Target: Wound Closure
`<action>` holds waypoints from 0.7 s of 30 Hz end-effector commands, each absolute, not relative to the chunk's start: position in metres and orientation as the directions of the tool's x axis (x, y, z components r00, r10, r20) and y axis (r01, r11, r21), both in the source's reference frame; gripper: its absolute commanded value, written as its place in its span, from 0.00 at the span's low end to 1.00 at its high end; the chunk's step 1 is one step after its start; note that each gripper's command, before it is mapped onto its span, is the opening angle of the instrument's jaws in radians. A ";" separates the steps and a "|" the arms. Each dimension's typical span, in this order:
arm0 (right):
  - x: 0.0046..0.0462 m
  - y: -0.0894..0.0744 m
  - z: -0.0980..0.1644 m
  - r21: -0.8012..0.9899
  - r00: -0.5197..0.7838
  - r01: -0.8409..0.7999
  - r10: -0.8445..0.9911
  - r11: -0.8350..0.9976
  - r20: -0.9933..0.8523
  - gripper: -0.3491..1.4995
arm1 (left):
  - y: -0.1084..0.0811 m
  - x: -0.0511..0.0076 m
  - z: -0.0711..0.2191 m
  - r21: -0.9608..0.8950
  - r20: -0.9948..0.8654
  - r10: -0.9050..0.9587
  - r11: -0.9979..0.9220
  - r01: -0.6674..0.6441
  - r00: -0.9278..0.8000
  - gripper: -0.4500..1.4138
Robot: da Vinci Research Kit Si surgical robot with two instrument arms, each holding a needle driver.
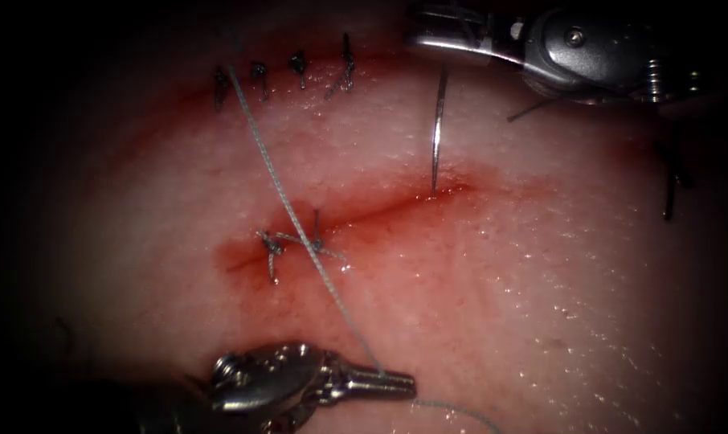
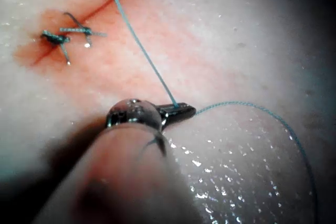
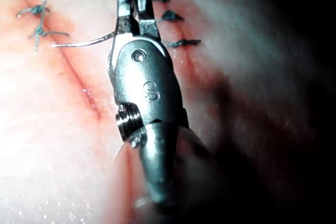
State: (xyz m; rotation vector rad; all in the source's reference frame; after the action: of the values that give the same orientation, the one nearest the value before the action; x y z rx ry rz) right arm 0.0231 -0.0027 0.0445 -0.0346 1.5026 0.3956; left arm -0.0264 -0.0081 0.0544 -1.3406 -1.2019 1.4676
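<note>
The right tool's (image 1: 428, 40) shaft is cut off by the endoscope view's edge, and the needle's (image 1: 437, 133) upper end is hidden behind its fingers (image 1: 448, 44), so the exact grip point along the curve cannot be told. The thread (image 1: 288, 201) runs from above the cut (image 1: 364, 213) into darkness past the old stitches (image 1: 280, 76), its far end lost. Below the cut, the left tool's (image 1: 396, 383) shaft fades into shadow, and in the left wrist view that shaft is a blur.

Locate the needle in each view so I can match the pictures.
Endoscope view: needle hangs from the right tool, tip at the cut's right end.
Right wrist view: needle in the same jaws, pointing towards the cut.
Left wrist view: I can't place it.
Shared landmark: knotted stitches on the cut.
</note>
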 end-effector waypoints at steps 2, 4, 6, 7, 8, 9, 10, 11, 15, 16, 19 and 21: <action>0.0239 -0.003 0.045 0.219 0.018 -0.273 0.232 0.937 -0.972 0.00 | -0.011 -0.0236 0.053 -0.973 -0.229 0.960 -0.226 0.037 -0.160 0.00; 0.0240 -0.003 0.045 0.217 0.023 -0.271 0.232 0.938 -0.972 0.00 | -0.013 -0.0188 0.050 -0.977 -0.215 0.960 -0.209 0.049 -0.178 0.00; 0.0241 -0.003 0.045 0.217 0.026 -0.270 0.232 0.938 -0.972 0.00 | -0.013 -0.0175 0.049 -0.978 -0.208 0.961 -0.202 0.054 -0.184 0.00; 0.0242 -0.003 0.045 0.216 0.029 -0.270 0.232 0.938 -0.972 0.00 | -0.014 -0.0159 0.047 -0.980 -0.199 0.961 -0.190 0.064 -0.193 0.00; 0.0244 -0.003 0.046 0.215 0.029 -0.271 0.231 0.938 -0.972 0.00 | -0.014 -0.0148 0.046 -0.981 -0.191 0.961 -0.181 0.068 -0.198 0.00; 0.0245 -0.003 0.046 0.209 0.033 -0.270 0.226 0.940 -0.974 0.00 | -0.014 -0.0138 0.045 -0.983 -0.183 0.962 -0.171 0.071 -0.205 0.00; 0.0247 -0.003 0.046 0.208 0.036 -0.270 0.226 0.940 -0.974 0.00 | -0.013 -0.0128 0.044 -0.982 -0.185 0.961 -0.173 0.079 -0.206 0.00; 0.0248 -0.003 0.046 0.201 0.041 -0.272 0.220 0.941 -0.975 0.00 | -0.013 -0.0117 0.043 -0.981 -0.190 0.960 -0.177 0.081 -0.205 0.00; 0.0253 -0.004 0.046 0.187 0.049 -0.266 0.207 0.945 -0.977 0.00 | -0.012 -0.0083 0.040 -0.977 -0.210 0.951 -0.194 0.091 -0.227 0.00; 0.0254 -0.004 0.046 0.187 0.050 -0.263 0.207 0.946 -0.977 0.00 | -0.012 -0.0076 0.040 -0.977 -0.211 0.946 -0.199 0.073 -0.247 0.00; 0.0259 -0.004 0.046 0.179 0.059 -0.256 0.200 0.950 -0.978 0.00 | -0.011 -0.0054 0.039 -0.975 -0.198 0.938 -0.218 -0.037 -0.284 0.00; 0.0263 -0.004 0.046 0.170 0.065 -0.249 0.192 0.953 -0.979 0.00 | -0.010 -0.0044 0.039 -0.954 -0.189 0.942 -0.243 -0.176 -0.278 0.00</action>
State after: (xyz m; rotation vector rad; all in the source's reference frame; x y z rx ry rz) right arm 0.0255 -0.0038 0.0456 -0.0471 1.4625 0.3324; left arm -0.0035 -0.0092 0.0392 -1.0359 -1.0565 1.6792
